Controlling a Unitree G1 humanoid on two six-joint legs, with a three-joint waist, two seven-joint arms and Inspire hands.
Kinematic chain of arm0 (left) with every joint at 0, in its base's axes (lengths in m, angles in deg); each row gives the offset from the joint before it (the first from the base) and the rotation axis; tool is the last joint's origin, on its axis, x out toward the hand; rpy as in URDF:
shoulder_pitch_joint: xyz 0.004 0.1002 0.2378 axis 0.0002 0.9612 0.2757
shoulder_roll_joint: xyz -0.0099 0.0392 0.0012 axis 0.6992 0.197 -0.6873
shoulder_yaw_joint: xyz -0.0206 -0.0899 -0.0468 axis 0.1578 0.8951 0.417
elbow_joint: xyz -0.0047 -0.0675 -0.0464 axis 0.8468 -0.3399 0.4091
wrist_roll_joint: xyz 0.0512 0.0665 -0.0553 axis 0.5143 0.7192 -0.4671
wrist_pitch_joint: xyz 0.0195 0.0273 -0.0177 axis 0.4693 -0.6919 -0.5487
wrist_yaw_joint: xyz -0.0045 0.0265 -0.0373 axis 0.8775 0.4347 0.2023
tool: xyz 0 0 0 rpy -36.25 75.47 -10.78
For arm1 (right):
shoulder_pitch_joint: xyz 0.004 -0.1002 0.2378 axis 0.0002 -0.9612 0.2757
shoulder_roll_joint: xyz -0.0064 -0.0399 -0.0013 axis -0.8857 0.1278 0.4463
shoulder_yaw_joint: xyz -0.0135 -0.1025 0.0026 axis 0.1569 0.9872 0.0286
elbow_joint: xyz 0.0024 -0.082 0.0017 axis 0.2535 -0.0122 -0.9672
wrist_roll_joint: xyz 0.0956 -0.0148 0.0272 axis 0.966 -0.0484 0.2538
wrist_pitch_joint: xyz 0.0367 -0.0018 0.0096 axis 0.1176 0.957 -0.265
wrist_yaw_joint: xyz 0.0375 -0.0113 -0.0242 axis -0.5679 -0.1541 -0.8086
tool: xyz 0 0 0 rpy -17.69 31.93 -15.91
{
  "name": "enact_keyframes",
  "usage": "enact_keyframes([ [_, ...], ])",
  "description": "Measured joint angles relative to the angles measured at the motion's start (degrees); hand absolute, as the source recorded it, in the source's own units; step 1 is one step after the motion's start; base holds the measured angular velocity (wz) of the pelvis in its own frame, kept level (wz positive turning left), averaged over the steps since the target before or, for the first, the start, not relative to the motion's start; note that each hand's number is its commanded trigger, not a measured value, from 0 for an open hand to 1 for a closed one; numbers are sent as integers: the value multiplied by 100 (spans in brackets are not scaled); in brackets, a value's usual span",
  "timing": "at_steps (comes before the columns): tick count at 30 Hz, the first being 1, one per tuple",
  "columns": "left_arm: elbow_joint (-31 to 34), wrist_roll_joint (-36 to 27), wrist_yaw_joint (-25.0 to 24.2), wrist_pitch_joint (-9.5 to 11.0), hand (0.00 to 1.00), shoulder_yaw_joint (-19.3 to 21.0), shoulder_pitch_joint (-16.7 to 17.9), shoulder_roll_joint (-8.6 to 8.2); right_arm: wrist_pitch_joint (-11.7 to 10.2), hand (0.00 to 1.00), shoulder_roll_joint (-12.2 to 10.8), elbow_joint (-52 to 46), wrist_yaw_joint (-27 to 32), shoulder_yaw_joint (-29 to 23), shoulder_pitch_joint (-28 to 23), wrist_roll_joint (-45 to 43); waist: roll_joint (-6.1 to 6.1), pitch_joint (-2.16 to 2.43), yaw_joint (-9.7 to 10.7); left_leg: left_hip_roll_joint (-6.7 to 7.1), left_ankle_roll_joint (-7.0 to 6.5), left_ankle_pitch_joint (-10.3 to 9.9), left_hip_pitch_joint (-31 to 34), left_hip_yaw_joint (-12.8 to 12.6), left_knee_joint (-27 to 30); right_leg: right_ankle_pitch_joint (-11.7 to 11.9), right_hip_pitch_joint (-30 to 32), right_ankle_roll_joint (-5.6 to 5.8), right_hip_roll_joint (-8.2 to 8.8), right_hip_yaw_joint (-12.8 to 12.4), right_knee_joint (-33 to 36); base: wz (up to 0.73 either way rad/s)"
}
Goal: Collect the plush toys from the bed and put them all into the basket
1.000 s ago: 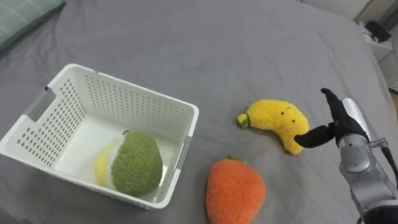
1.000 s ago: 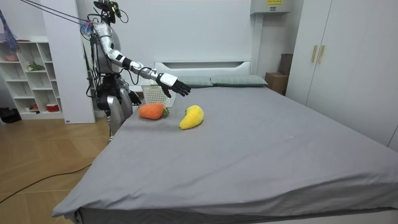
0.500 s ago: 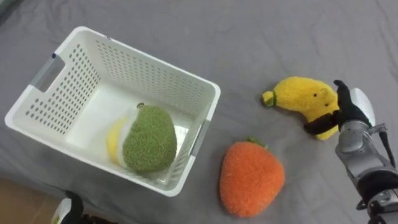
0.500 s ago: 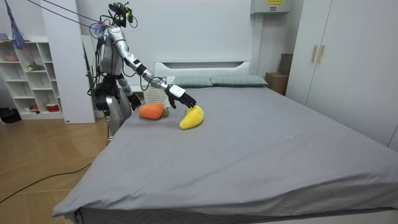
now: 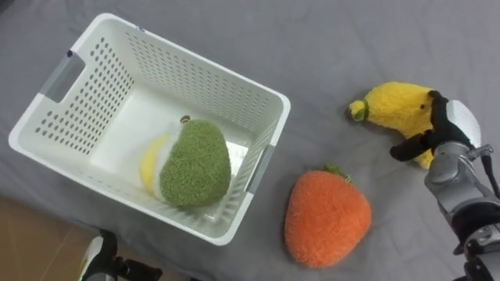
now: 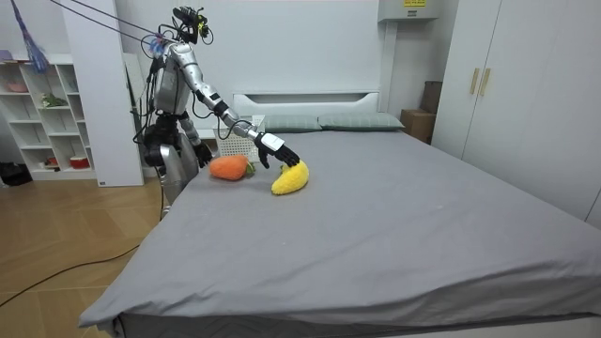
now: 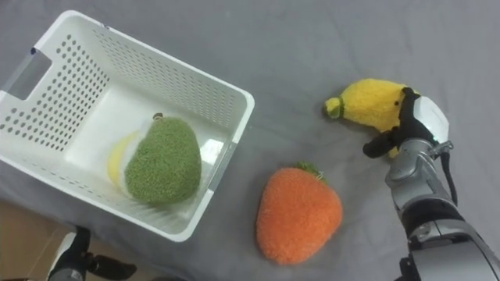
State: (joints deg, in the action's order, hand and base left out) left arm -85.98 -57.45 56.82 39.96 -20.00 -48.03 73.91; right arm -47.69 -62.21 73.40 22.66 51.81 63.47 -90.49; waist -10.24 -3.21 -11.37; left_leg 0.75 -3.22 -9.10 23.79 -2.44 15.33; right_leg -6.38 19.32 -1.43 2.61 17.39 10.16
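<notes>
- Yellow banana plush (image 5: 391, 105): lies on the grey bed (image 5: 328, 39), right of the basket.
- Right hand (image 5: 441, 129): at the plush's end, fingers open.
- Orange plush (image 5: 326, 220): just beside the white basket (image 5: 187, 74), which holds a green plush (image 5: 195, 162).
- Left hand (image 5: 95, 261): below the bed's edge; fingers open.

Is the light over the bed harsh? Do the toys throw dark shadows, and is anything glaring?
Left eye view: the light is soft and even; the yellow plush toy and the orange plush toy lay only faint shadows on the grey bed, and the white basket shows no glare. Room view: evenly lit too, with no hard shadows across the bed.
</notes>
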Motion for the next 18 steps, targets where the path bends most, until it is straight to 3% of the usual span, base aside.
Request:
enact_keyframes([
  [4,19,-27,32,3,0,-15,-14,-2,0,0,29,42,145,4,4,3,9,-10,-4,-3,-1,5,70,-26,6,0,100,0,12,-3,63,0],
  [10,127,-333,167,4,0,-316,-21,53,22,0,181,267,410,205,155,11,66,-77,4,1,-3,6,199,7,54,0,201,0,16,8,68,0],
  [18,267,-330,152,-6,0,-759,40,156,19,0,391,717,940,218,367,31,77,-83,-17,2,-9,17,319,12,78,-1,363,-2,34,7,164,0],
])
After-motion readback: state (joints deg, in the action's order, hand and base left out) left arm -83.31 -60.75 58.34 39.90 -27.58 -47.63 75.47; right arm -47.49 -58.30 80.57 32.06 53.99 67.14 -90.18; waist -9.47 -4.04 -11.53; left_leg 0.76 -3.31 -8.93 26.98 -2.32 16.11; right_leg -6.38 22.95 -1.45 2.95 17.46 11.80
